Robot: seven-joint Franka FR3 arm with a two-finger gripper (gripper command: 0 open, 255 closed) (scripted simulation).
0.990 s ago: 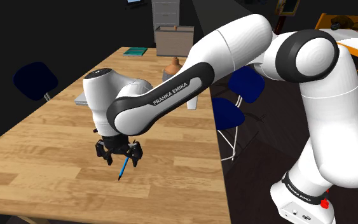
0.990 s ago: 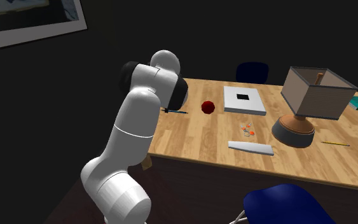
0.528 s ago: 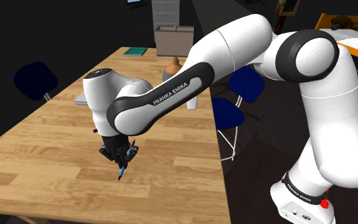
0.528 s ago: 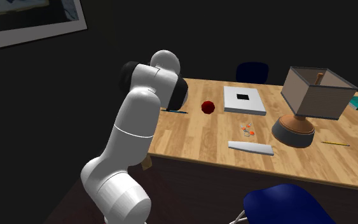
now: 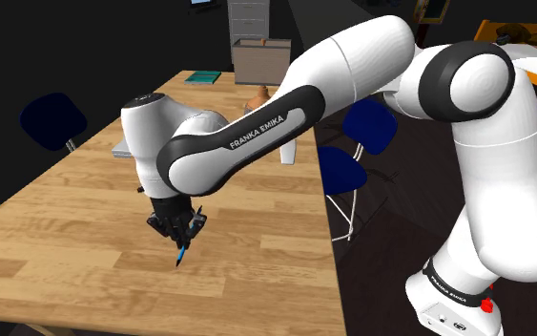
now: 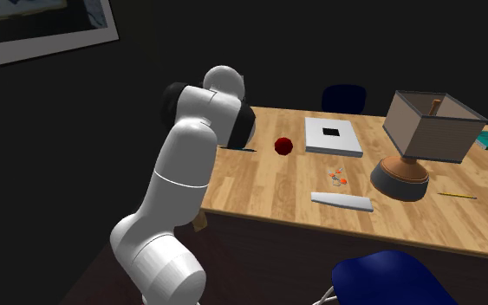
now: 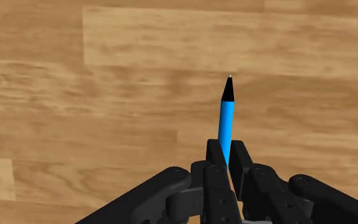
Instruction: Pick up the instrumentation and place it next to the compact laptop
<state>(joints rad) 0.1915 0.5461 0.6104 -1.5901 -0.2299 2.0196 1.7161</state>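
One blue pen [image 7: 226, 114] in gripper [image 7: 227, 150], second exterior view adds laptop [image 6: 333, 147]

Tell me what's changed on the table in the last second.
The gripper, open around the blue pen a second ago, has shut on it, and the arm has risen slightly at its elbow. The red ball, white laptop and lamp stayed put.

Rear of pen [image 7: 226, 121] hidden between fingers [image 7: 241, 158]
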